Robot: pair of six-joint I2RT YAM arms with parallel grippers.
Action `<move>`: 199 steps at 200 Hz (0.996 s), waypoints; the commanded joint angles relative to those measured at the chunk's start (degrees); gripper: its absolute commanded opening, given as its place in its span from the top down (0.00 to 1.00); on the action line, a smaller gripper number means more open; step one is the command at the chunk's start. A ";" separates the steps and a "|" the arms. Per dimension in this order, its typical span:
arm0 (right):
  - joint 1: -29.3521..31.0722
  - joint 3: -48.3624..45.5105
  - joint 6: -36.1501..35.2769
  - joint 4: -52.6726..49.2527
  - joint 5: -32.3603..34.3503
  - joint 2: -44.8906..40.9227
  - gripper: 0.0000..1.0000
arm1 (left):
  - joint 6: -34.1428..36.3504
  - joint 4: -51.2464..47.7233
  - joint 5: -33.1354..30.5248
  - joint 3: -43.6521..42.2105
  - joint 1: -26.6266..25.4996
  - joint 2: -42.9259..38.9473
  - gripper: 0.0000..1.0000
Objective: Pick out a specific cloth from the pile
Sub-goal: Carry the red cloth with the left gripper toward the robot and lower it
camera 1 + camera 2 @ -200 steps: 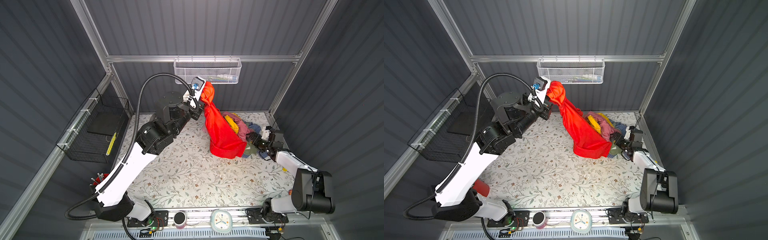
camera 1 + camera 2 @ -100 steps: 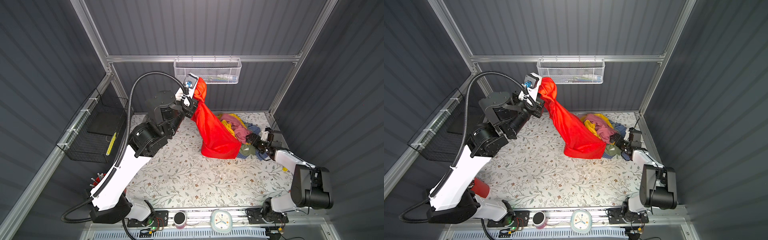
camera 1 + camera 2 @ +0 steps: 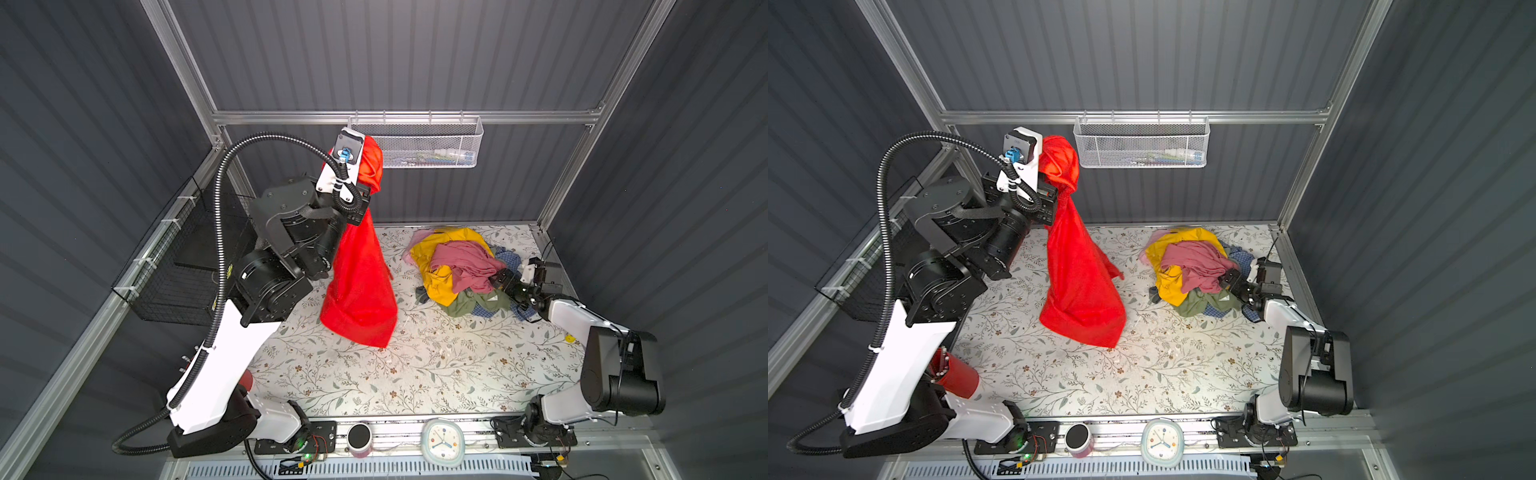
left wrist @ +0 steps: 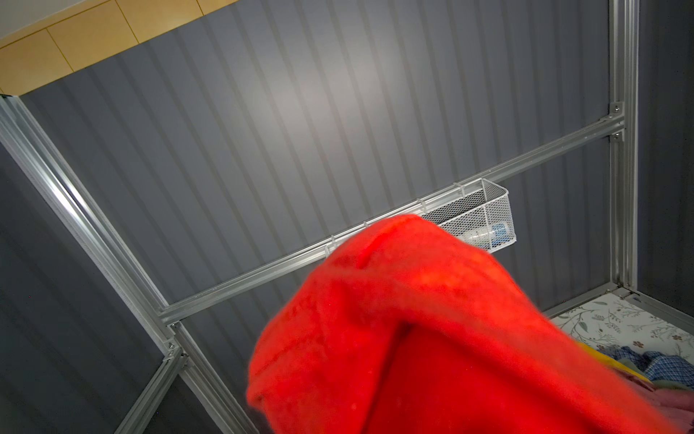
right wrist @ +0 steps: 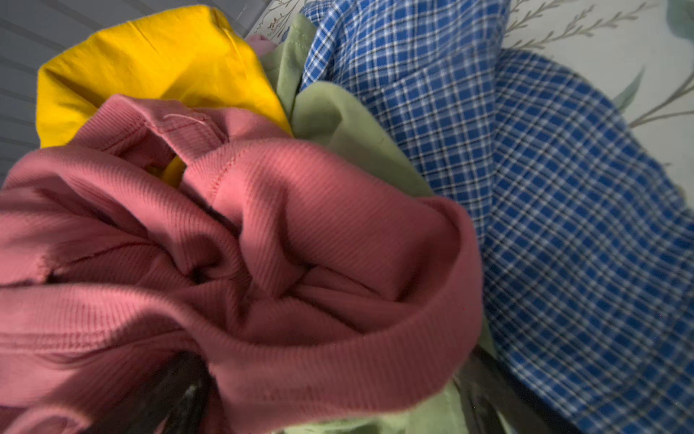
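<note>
At 10 o'clock, left pincer [image 3: 368,189]: clenched on red cloth [image 3: 359,291], held high.
cloth: hangs apart from pile [image 3: 461,266].
right pincer [image 3: 503,282], 3 o'clock: spread, against pile.

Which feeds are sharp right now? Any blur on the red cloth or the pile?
Left wrist view: the bright red thin cloth is close and blurred, the white mesh wall basket behind is sharp. Right wrist view: the dusty pink ribbed cloth is crisp, softer at the frame's lower edge. Both top views: sharp; the red looks saturated, folds faint.
</note>
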 commanded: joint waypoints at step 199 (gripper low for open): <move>-0.11 -3.25 -4.18 -7.33 1.86 -15.59 0.01 | -26.44 1.94 9.26 -37.86 15.00 -9.29 1.00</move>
